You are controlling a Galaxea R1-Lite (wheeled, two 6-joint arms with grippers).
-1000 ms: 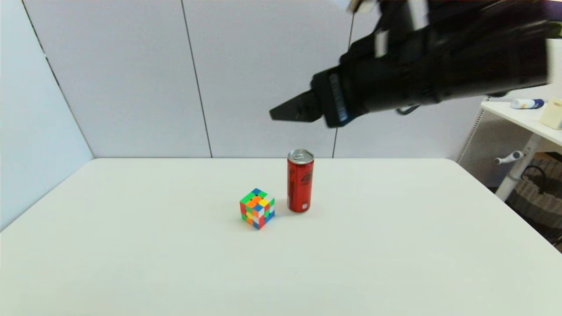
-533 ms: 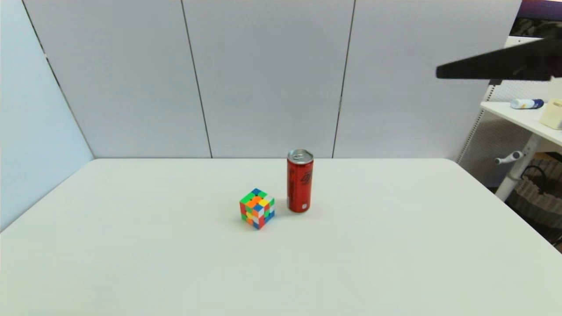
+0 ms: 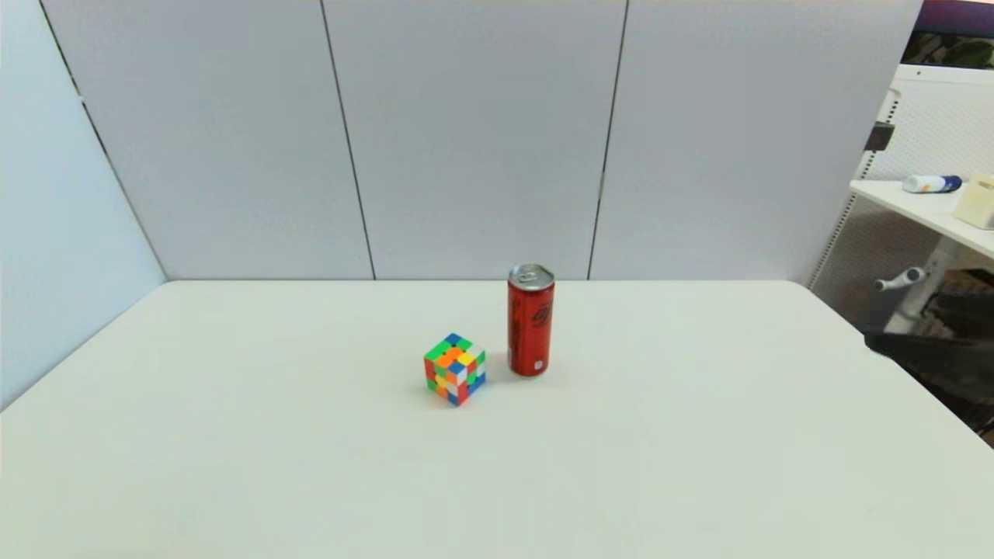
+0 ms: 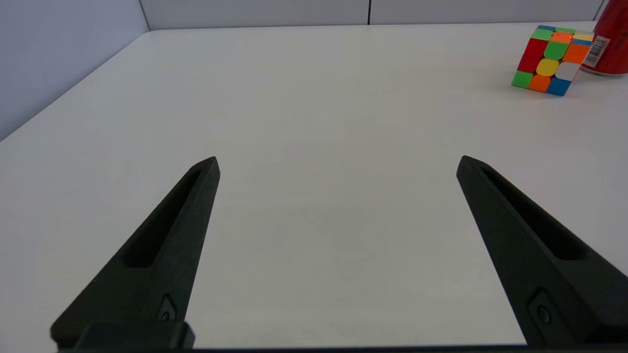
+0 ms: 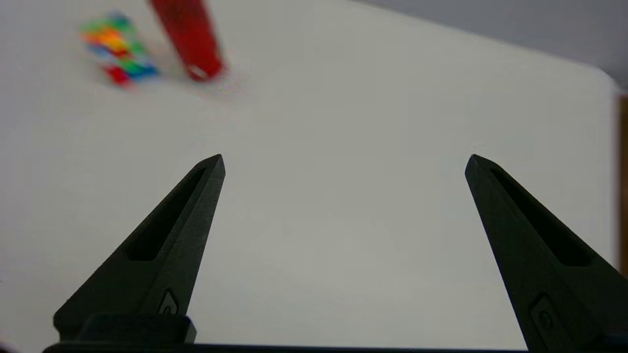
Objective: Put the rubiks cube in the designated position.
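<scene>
A: Where is the cube?

B: The rubiks cube (image 3: 455, 369) sits on the white table (image 3: 233, 435) near its middle, resting flat with one corner turned toward the robot. A tall red can (image 3: 531, 320) stands upright just beside it, on the cube's right and a little farther back. From the head view a narrow strip of table shows between them, so they look apart, not touching.

A: And the grippers?

B: The left gripper (image 4: 337, 164) hangs low over the table on the robot's left side, fingers (image 4: 171, 235) spread wide with nothing between them. The cube (image 4: 548, 60) and can (image 4: 607, 44) are well ahead of it and off to one side. The right gripper (image 5: 344, 162) is also spread wide and empty, over the right part of the table, with the cube (image 5: 117, 49) and can (image 5: 189, 37) far off and blurred.

A: How much room is there?

B: Plenty. Bare tabletop runs all around the pair, wide to the left, right and front. The back edge meets the grey wall panels (image 3: 466, 140) not far behind the can
</scene>
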